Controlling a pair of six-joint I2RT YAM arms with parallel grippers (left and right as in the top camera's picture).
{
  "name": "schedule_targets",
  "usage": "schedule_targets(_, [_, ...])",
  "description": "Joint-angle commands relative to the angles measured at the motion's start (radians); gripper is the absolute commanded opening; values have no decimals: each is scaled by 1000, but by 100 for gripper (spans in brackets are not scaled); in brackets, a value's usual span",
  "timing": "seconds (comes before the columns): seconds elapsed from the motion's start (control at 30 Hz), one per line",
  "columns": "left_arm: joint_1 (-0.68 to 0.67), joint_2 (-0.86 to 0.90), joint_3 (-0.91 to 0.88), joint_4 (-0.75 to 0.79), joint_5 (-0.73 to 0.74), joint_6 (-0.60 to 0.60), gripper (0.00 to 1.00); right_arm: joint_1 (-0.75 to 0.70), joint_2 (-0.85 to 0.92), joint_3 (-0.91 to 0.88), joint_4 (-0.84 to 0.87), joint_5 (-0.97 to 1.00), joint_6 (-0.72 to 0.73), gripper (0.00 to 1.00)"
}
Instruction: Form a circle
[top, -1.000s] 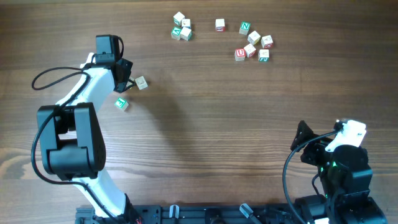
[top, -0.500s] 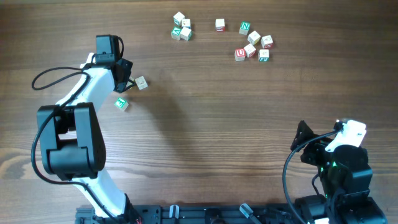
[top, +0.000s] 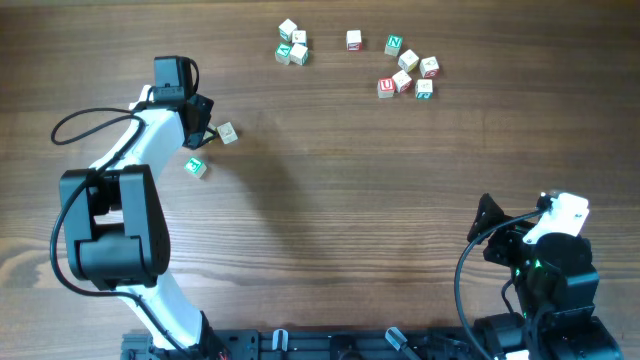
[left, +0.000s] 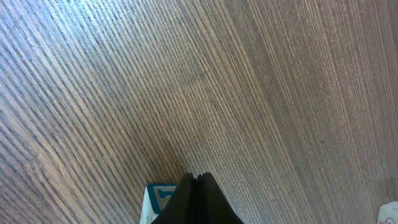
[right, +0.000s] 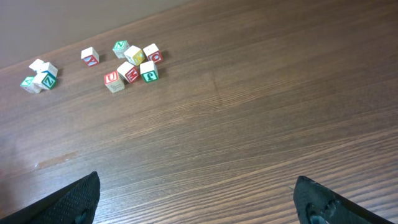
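The circle (top: 291, 45) is a tight clump of small pale letter cubes with green print, at the table's far edge left of centre; it also shows in the right wrist view as the circle (right: 38, 74). My left gripper (top: 205, 137) is shut with nothing in it, low over the table at the left. It sits between a pale cube (top: 227, 133) and a green-printed cube (top: 195, 167). In the left wrist view the shut left gripper (left: 196, 178) has a teal-printed cube (left: 157, 198) right against its left side. My right gripper (right: 199, 193) stands wide open and empty at the near right.
Several loose letter cubes (top: 408, 68) with red and green print lie at the far right, with a single cube (top: 353, 39) to their left. The same group of loose letter cubes (right: 132, 62) shows in the right wrist view. The right arm's base (top: 545, 290) fills the near right corner.
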Motion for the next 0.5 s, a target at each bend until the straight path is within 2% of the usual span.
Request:
schedule_targets(0.0, [-6,-1,14,-5,10,-9,4,1,4,-4,2,-9,-10,100])
schedule_targets(0.47, [-6,-1,14,-5,18,-9,4,1,4,-4,2,-8,-10,100])
